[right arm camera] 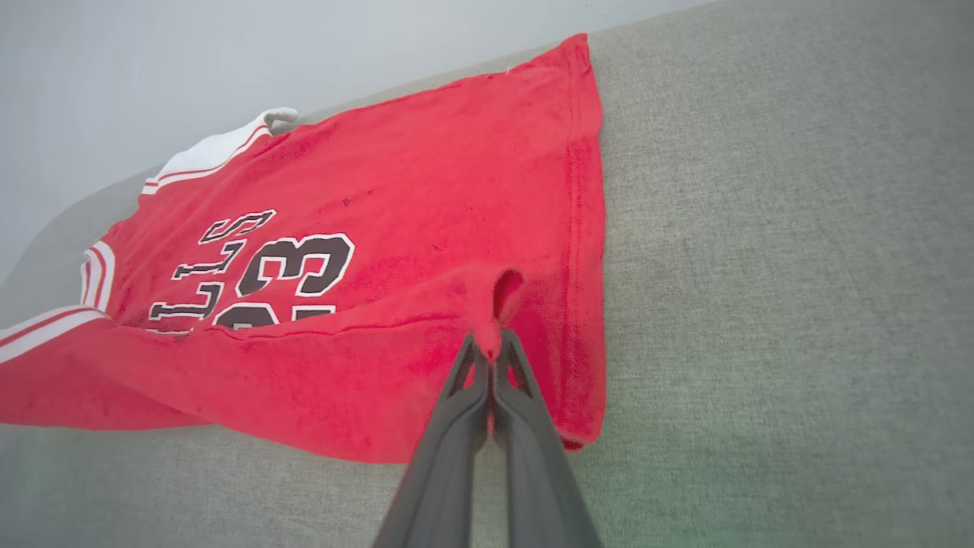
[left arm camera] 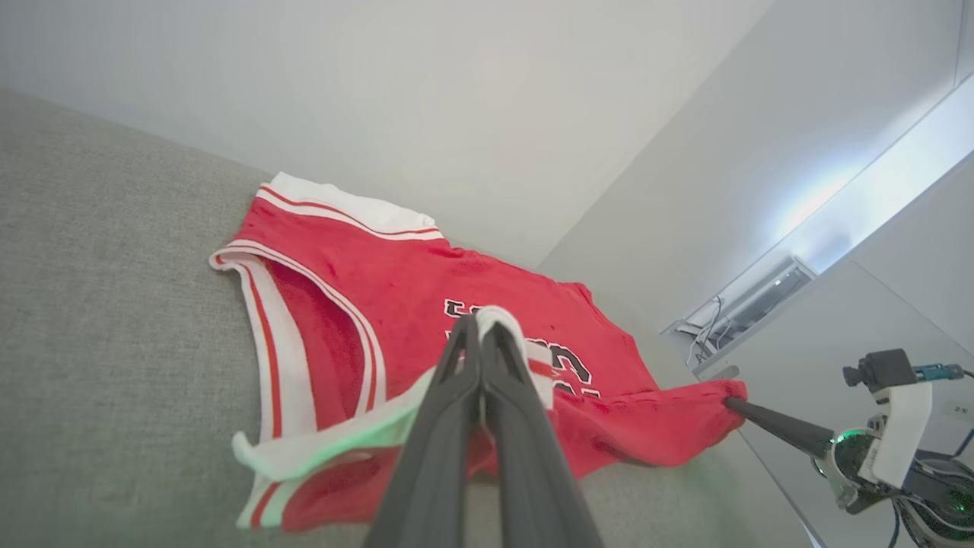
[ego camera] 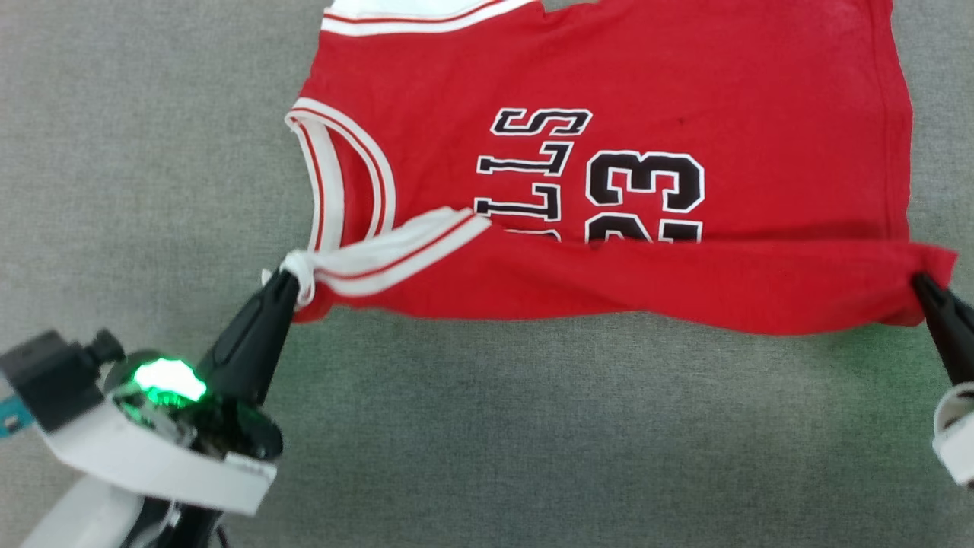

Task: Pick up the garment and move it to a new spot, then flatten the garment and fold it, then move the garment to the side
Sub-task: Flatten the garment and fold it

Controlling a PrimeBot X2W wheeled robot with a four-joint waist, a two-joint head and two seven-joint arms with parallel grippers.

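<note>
The garment is a red jersey with white striped trim and a black "BULLS 23" print, lying front up on the grey cloth surface, neck to the left. Its near long edge is lifted and turned over toward the print, covering part of the letters. My left gripper is shut on the white sleeve trim at the near-left corner, seen close up as my left gripper pinching white cloth. My right gripper is shut on the red hem corner at the near right; in its wrist view my right gripper pinches a red bunch of the garment.
The grey fabric surface stretches in front of and beside the shirt. A pale wall rises behind the far edge. The right arm shows in the left wrist view at the lower right.
</note>
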